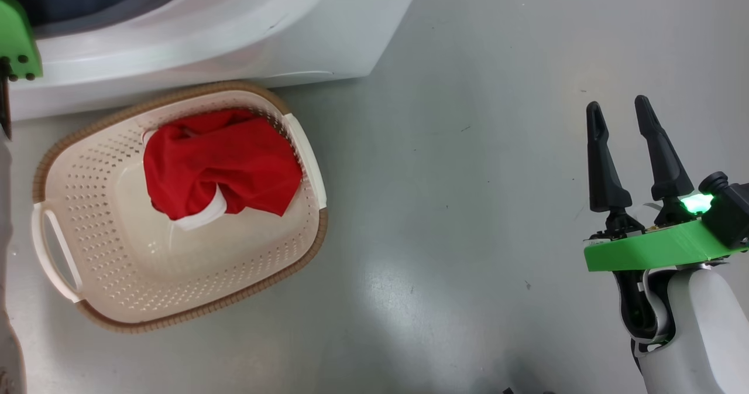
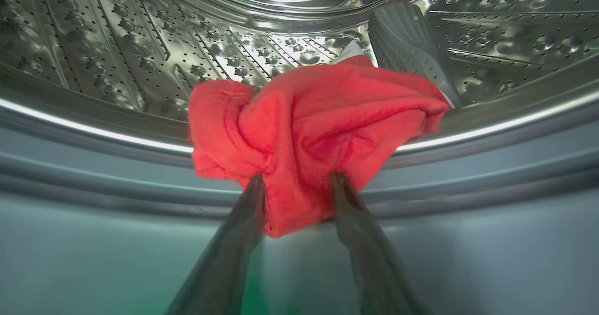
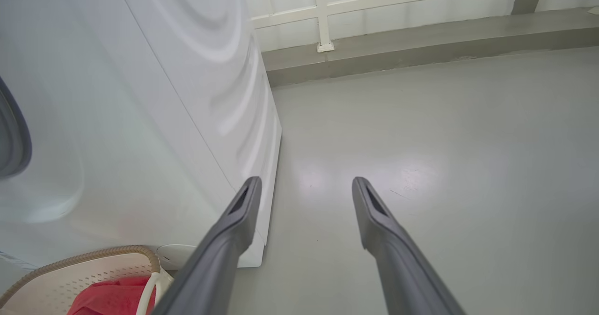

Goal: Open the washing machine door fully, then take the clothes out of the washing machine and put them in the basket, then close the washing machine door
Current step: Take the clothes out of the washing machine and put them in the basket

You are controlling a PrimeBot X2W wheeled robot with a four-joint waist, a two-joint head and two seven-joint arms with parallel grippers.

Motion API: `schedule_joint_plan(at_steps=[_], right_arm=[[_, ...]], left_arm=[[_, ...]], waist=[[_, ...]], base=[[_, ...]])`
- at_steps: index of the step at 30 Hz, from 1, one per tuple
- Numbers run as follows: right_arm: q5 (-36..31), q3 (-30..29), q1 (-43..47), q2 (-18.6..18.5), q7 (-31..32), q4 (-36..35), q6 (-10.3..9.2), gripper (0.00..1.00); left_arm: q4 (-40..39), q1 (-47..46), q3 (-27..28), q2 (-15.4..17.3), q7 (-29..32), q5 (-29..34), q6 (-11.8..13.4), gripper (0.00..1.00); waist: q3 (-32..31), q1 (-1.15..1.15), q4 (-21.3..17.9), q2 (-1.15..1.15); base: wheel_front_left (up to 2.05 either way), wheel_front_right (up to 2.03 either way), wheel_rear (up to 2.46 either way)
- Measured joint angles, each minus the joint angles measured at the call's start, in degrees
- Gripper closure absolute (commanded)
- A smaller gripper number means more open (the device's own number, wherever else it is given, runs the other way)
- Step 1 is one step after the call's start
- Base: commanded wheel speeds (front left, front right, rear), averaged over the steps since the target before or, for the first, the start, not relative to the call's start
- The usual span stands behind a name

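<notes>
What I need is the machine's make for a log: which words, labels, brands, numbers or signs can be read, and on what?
No text can be read.
Washing machine: a small dark printed mark at the top left corner of the right wrist view, cut off by the edge and too blurred to read.
Basket and red clothes: no print visible.

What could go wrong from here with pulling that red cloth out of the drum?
One: the left gripper straddles only the low fold of the red cloth, so a thin bite may slip on the pull. Two: the cloth hangs over the drum's steel lip, so it may drag there and drop on the floor short of the basket.
</notes>
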Motion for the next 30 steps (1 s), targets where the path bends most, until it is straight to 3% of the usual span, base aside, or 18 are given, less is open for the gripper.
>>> schedule_joint_plan(at_steps=[1, 2, 11, 17, 22, 30], right_arm=[[0.0, 0.0, 0.0, 0.0, 0.0, 0.0, 0.0, 0.0], [0.0, 0.0, 0.0, 0.0, 0.0, 0.0, 0.0, 0.0], [0.0, -0.2, 0.0, 0.0, 0.0, 0.1, 0.0, 0.0], [0.0, -0.3, 0.2, 0.0, 0.0, 0.2, 0.0, 0.0], [-0.1, -0.7, 0.3, 0.0, 0.0, 0.2, 0.0, 0.0], [-1.0, -1.9, 1.7, 0.0, 0.0, 0.2, 0.0, 0.0]], left_arm=[[0.1, 0.0, -0.1, 0.0, 0.0, 0.0, 0.0, 0.96], [0.1, -0.1, -0.1, 0.0, 0.0, 0.0, 0.3, 1.0], [0.5, 0.0, -0.4, -0.8, -4.2, -1.6, 0.3, 1.0], [-3.0, 1.6, 0.9, -2.8, -8.1, -4.8, -3.0, 1.0], [-16.7, 9.0, 2.2, -3.3, -8.2, -6.1, -5.2, 1.0], [-37.1, 23.0, 5.2, -6.3, -8.4, -8.3, -6.7, 1.0]], waist=[[0.1, 0.0, 0.0, 0.0], [0.1, 0.0, 0.0, 0.0], [-0.8, 0.0, 0.7, 0.0], [-2.4, 0.0, 1.4, 0.0], [-3.7, 0.0, 2.3, 0.0], [-5.6, 0.0, 4.0, 0.0]], base=[[0.0, 0.0, 0.0], [0.0, 0.0, 0.0], [0.0, 0.0, 0.0], [0.0, 0.0, 0.0], [0.0, 0.0, 0.0], [0.0, 0.0, 0.0]])
